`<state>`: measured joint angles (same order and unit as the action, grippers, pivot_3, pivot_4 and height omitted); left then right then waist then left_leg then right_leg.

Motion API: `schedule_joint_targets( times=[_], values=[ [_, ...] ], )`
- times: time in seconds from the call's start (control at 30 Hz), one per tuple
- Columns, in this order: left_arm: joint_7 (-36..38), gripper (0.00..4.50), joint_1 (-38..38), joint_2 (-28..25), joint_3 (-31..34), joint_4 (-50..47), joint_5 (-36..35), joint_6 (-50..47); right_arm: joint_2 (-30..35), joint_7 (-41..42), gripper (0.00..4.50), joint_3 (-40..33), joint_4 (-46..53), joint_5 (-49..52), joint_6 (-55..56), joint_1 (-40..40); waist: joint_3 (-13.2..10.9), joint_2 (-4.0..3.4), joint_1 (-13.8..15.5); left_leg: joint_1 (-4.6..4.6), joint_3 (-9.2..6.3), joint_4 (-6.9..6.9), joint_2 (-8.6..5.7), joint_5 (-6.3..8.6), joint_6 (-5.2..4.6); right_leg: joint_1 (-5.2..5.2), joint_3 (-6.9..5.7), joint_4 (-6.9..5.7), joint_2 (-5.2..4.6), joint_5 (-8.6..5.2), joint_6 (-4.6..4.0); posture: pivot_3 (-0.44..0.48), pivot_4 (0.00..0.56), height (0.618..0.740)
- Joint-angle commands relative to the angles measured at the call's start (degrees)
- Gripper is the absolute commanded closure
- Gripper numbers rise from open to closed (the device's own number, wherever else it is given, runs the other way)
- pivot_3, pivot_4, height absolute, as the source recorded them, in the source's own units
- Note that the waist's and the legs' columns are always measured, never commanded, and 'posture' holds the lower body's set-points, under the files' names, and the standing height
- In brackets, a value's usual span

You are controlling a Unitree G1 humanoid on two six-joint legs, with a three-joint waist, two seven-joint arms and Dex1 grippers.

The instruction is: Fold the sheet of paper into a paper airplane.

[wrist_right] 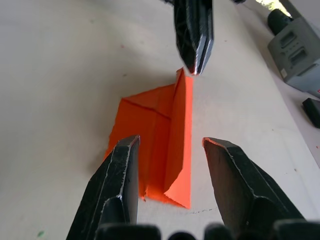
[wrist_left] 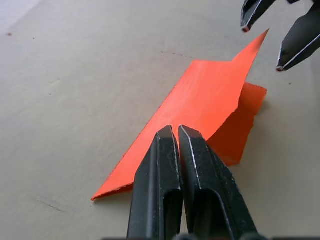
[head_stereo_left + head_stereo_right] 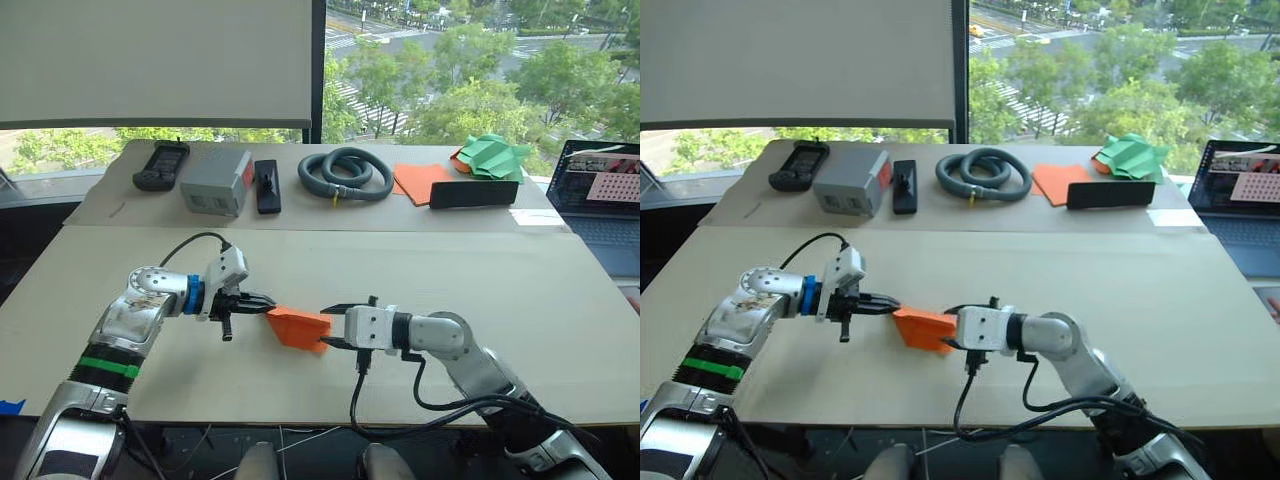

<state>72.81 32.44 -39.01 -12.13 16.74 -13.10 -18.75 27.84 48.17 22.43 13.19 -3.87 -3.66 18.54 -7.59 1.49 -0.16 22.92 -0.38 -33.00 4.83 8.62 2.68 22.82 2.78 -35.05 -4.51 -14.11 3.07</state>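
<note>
Left pincer (image 3: 262,310) pinches sheet of paper (image 3: 300,328) corner.

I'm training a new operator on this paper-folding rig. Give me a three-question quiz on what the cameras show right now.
1. True or false: the left pincer is shut on the creased bright orange sheet of paper.
2. The right pincer is: A) open, B) shut?
3. Which coiled item lies on the far table beside the flat orange sheets?

Key: 1 true; 2 A; 3 the grey ribbed hose.
</note>
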Motion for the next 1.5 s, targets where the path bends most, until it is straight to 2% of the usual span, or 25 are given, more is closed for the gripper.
schedule_joint_targets(
  times=[0.03,0.33,0.57,1.03,1.13,1.27,1.4,1.5],
  values=[
    [1.1,4.32,3.2,1.5,-1.2,5.3,2.9,5.9,-1.0,-1.6,2.23,-3.1,6.0,2.9,-4.7,-1.1,0.0,0.0,0.1,0.02,0.0,-0.01,0.0,0.0,-0.01,-0.05,0.03,0.0,0.03,0.0,0.0,0.0,0.15,0.714],
    [1.3,4.32,3.7,3.1,-5.6,17.8,12.0,21.2,-0.5,-2.0,2.23,-2.9,13.9,4.5,-13.2,-5.4,0.1,-0.1,0.2,-0.08,0.0,-0.06,0.0,0.01,0.01,-0.07,0.14,0.02,0.07,0.0,0.0,0.0,0.15,0.714],
    [1.3,4.32,2.5,4.2,-5.7,17.8,12.6,22.8,1.9,-0.3,2.23,0.9,12.6,0.8,-11.7,-5.0,0.2,-0.2,0.2,-0.23,0.01,-0.08,0.0,0.11,0.18,-0.04,0.14,0.03,0.06,-0.01,0.01,0.0,0.15,0.714],
    [1.5,4.32,1.4,4.0,-4.5,15.6,12.7,21.8,-1.1,-2.8,2.23,4.2,1.6,-4.8,-6.7,-1.2,0.2,-0.2,0.2,-0.24,0.01,-0.19,-0.01,0.1,0.15,-0.15,0.14,0.03,0.07,-0.01,0.02,0.0,0.15,0.714],
    [1.4,4.41,1.2,4.1,-4.1,15.1,12.7,21.5,-2.2,-3.4,3.05,4.2,0.1,-5.2,-6.5,-0.3,0.2,-0.21,0.1,-0.25,0.01,-0.19,-0.01,0.1,0.15,-0.15,0.14,0.02,0.07,-0.01,0.02,0.0,0.15,0.714],
    [1.4,4.41,0.7,3.9,-4.0,14.3,12.7,21.3,-3.0,-3.0,4.43,4.0,-0.8,-5.1,-6.5,0.0,0.2,-0.21,0.2,-0.25,0.01,-0.2,-0.01,0.1,0.16,-0.18,0.15,0.03,0.07,-0.01,0.02,0.0,0.15,0.714],
    [1.4,4.41,0.5,3.7,-3.9,13.9,12.8,21.2,-4.3,-2.7,4.47,3.6,-1.9,-4.1,-8.1,1.0,0.2,-0.21,0.1,-0.26,0.01,-0.23,-0.01,0.1,0.16,-0.21,0.15,0.02,0.07,-0.01,0.02,0.0,0.15,0.714],
    [1.3,4.41,0.1,3.6,-3.8,13.5,12.8,21.3,-7.2,-4.0,4.47,1.3,-3.2,-2.0,-14.9,2.1,0.2,-0.21,-0.1,-0.28,0.01,-0.21,0.0,0.1,0.16,-0.22,0.15,0.0,0.08,-0.01,0.02,0.0,0.15,0.714]
  ],
)
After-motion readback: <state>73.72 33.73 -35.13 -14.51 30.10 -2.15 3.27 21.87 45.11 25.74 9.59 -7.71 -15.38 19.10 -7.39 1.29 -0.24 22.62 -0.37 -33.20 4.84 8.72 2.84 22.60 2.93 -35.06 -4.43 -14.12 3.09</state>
